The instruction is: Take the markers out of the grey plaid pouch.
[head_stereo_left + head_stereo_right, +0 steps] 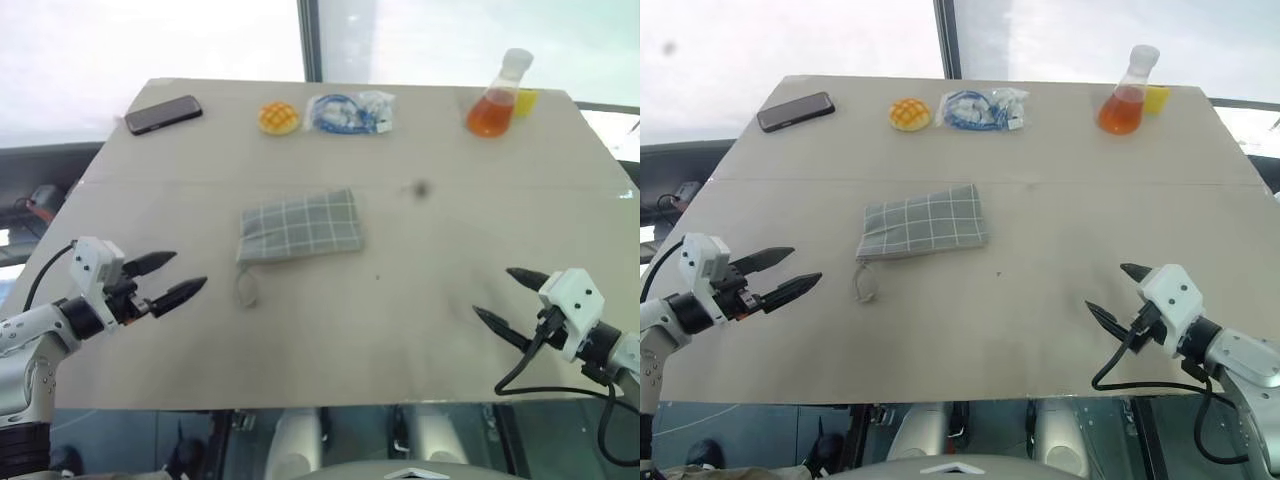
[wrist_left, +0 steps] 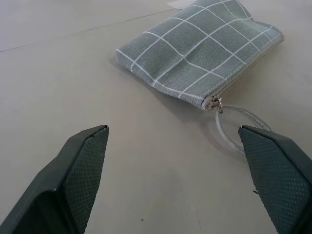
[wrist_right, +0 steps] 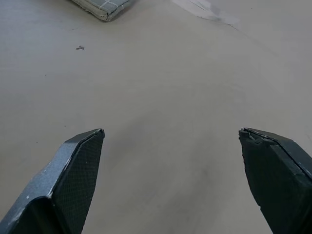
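The grey plaid pouch (image 1: 300,225) lies flat near the middle of the table (image 1: 400,310), zipped shut as far as can be seen, with a thin clear ring pull (image 1: 245,288) trailing from its near left corner onto the tabletop. No markers are in sight; presumably they are inside it. The left gripper (image 1: 165,282) hovers to the left of the pouch with its two black fingers spread wide and nothing between them; the right gripper (image 1: 508,298) hangs well apart on the other side, fingers likewise spread and empty. The pouch looks like soft, light fabric that will buckle and slide on the smooth table if pushed, so it probably needs one gripper pinning or pinching the cloth body while the other takes the ring or the zip tab and pulls along the zip edge. The ring is thin and lies flat, so catching it could be fiddly. The left wrist view shows the small metal zip tab (image 2: 216,102) where the ring joins the pouch, a detail lost in the head views. The head views alone show the far edge: a phone (image 1: 163,114), a round yellow bun (image 1: 278,118), a clear bag with blue cable (image 1: 349,112) and a flask of orange liquid (image 1: 495,103).
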`<state>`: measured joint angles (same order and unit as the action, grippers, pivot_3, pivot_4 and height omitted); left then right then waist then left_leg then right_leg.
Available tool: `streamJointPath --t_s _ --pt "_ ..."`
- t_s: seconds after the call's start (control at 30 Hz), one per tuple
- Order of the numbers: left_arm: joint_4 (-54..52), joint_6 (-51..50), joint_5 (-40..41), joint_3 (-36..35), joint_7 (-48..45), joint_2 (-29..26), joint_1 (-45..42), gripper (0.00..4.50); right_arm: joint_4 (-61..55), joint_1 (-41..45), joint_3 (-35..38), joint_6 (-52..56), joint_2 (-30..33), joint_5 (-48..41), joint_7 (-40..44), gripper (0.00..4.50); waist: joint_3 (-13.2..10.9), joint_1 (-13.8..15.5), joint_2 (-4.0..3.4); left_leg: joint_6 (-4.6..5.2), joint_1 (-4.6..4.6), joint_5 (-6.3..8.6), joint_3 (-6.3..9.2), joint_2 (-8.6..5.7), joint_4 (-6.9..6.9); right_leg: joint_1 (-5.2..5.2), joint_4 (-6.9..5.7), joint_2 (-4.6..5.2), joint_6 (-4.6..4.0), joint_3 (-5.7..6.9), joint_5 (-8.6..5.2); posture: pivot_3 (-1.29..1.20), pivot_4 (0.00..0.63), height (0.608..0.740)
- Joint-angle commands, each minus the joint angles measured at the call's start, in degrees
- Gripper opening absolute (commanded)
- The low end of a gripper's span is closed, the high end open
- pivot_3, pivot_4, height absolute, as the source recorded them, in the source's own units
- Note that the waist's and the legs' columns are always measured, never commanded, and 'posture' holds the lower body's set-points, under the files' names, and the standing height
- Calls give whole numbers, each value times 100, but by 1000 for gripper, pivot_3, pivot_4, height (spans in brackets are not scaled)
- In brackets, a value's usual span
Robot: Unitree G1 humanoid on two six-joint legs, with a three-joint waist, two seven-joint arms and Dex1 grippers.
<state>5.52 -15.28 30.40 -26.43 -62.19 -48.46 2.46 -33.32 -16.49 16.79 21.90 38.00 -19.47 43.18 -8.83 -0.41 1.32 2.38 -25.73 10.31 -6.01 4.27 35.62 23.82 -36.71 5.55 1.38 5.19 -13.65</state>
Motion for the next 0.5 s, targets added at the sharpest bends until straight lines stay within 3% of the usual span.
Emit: streamJointPath --t_s 0.03,0.13,0.33,0.5 --pt "220 609 -363 26 -19 -197 -264 4417 -221 155 164 -26 -15 -292 -34 4500 0 6 0 0 0 0 0 0 0 0 0 0 0 0 0 0 150 740" --pt "1002 2388 -1341 394 250 -235 -1074 4417 -694 464 46 171 -249 -1066 -48 4500 -2 52 -3 -5 2 -1 13 5 11 -5 -7 -31 16 13 -8 0 150 740" --pt "3383 6010 -2589 1370 -229 -696 -2543 4417 -1041 698 -459 -181 70 -923 377 4500 -1 125 -5 -27 3 10 21 26 39 -13 -9 -35 12 14 -8 0 150 740" --pt "5220 8425 -4030 2298 443 -906 -3739 4417 -1223 951 -743 -209 143 -890 339 4500 -1 126 -3 -11 -12 17 7 -1 50 -11 -4 -16 -3 7 3 0 150 740"
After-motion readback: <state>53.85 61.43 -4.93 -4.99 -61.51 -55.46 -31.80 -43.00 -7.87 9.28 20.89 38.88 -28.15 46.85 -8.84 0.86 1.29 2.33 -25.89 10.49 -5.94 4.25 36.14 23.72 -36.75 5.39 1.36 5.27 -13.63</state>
